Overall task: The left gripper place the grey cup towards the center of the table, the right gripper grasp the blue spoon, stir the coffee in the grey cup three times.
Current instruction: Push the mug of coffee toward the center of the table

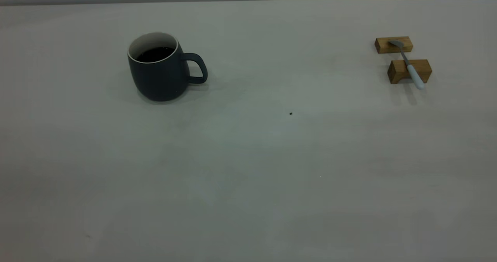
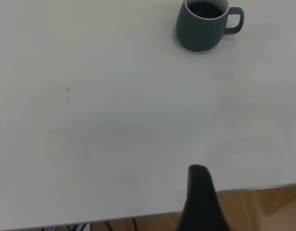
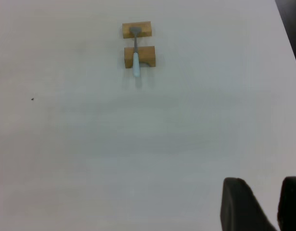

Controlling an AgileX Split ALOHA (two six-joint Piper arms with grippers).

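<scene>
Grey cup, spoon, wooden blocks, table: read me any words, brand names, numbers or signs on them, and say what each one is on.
None: no text, logo, number or sign shows in any view.
Grey cup: plain matte outside, white inside, no print.
Blue spoon: no marking can be made out on its handle.
Two wooden blocks: bare wood.
Table: only a tiny dark speck, not a character.

Exterior view looking down on table [image 1: 248,176], wrist views high, distant, sharing its speck [image 1: 291,113]
</scene>
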